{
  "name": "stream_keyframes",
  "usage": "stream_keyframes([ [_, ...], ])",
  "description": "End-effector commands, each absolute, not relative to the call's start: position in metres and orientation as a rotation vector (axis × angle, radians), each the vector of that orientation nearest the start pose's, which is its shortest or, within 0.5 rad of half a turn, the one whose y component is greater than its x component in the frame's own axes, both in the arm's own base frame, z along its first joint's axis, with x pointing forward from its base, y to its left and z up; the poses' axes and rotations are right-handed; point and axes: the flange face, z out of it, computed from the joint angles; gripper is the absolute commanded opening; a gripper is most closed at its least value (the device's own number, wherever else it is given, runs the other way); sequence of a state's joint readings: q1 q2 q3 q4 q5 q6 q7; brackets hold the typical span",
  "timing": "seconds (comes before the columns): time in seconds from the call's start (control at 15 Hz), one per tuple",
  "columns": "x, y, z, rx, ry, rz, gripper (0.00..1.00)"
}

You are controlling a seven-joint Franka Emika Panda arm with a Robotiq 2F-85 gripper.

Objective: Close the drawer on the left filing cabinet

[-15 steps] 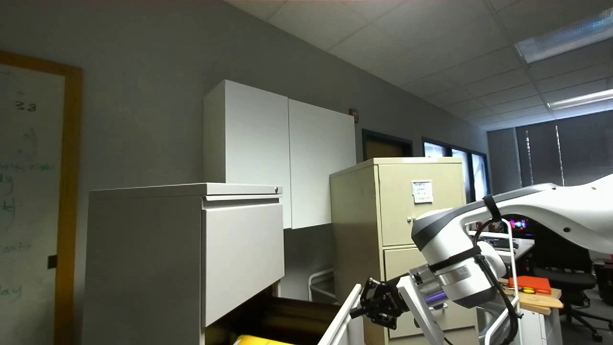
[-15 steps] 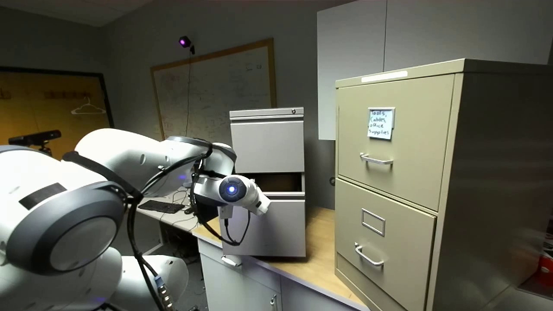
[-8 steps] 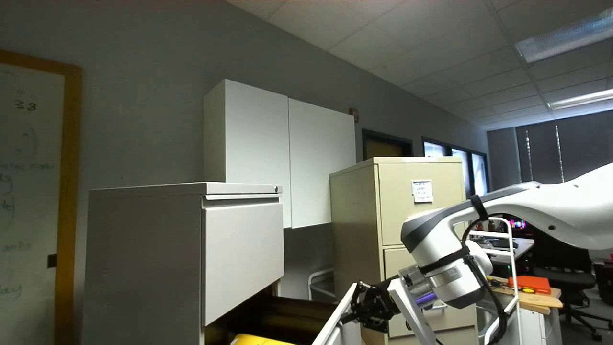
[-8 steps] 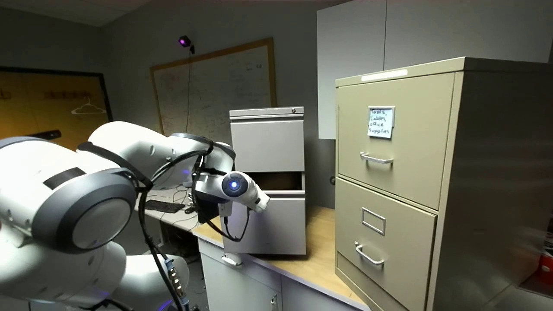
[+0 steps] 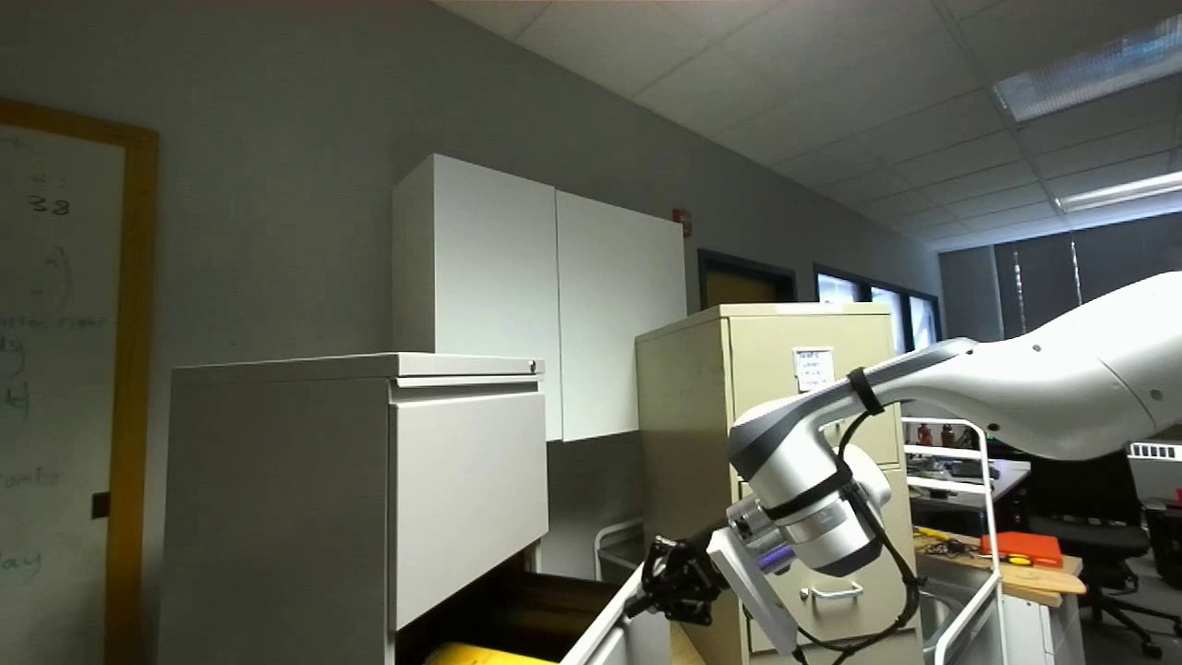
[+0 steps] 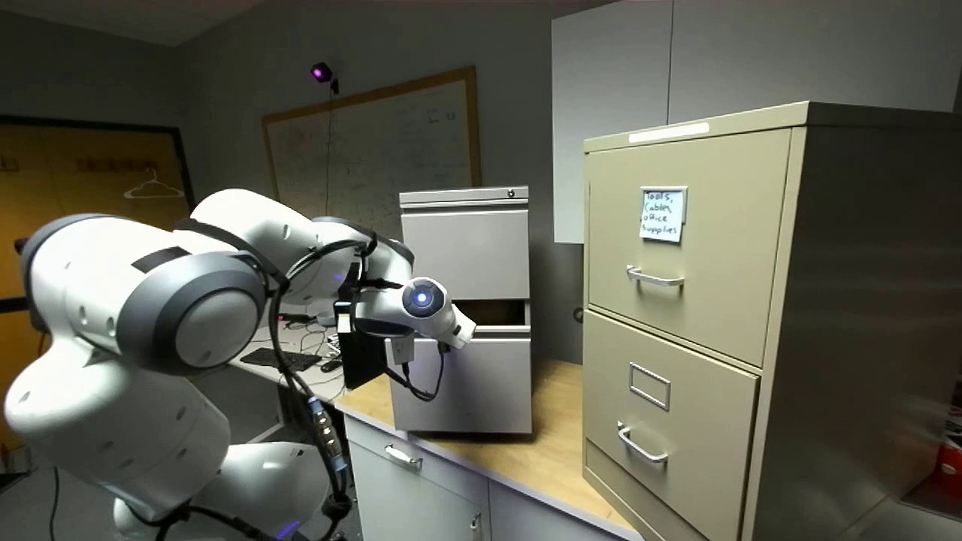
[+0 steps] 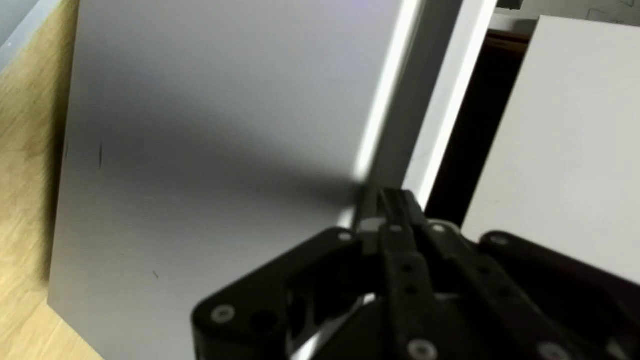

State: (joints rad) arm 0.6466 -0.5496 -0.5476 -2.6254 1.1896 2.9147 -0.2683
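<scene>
One straight line to shove along: front to back

Pulled partway out, the wide light-grey metal drawer with a flat front [image 6: 492, 391] juts from the large boxy light-grey metal filing cabinet [image 5: 277, 508]. It sits below the cabinet's broad grey upper front [image 5: 471, 499]; a dark opening [image 6: 492, 312] separates the two, and a bright yellow surface [image 5: 480, 655] shows inside.

Outside, at the drawer's face, is the black metal gripper [image 7: 397, 197]. Its two fingers are drawn together, with nothing visible between them, so it looks set for pushing rather than grasping. The tips reach the long dark handle slot [image 7: 420, 100] by the drawer's top edge. They appear to touch; the wrist view is too dim there to be certain.

The coming move turns on this: the drawer lies directly ahead of the fingertips, with the cabinet body beyond. The slot's long axis runs across that line, so the push should follow the drawer's depth, not the slot. Tips this near the top edge could ride over it, and an off-centre shove might bind the runners. How centred they are, I cannot tell.
</scene>
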Motion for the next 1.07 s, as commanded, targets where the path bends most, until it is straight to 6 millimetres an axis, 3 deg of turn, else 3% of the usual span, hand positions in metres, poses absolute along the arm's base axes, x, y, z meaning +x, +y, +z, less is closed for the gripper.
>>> stream_keyframes([
  [0.0,0.454,-0.005,0.476,-2.049,0.78,-0.681,0.0],
  [0.2,0.474,0.003,0.499,-2.068,0.719,-0.673,0.0],
  [0.47,0.484,0.01,0.504,-2.095,0.675,-0.583,0.0],
  [1.0,0.445,0.001,0.481,-2.164,0.812,-0.494,0.0],
])
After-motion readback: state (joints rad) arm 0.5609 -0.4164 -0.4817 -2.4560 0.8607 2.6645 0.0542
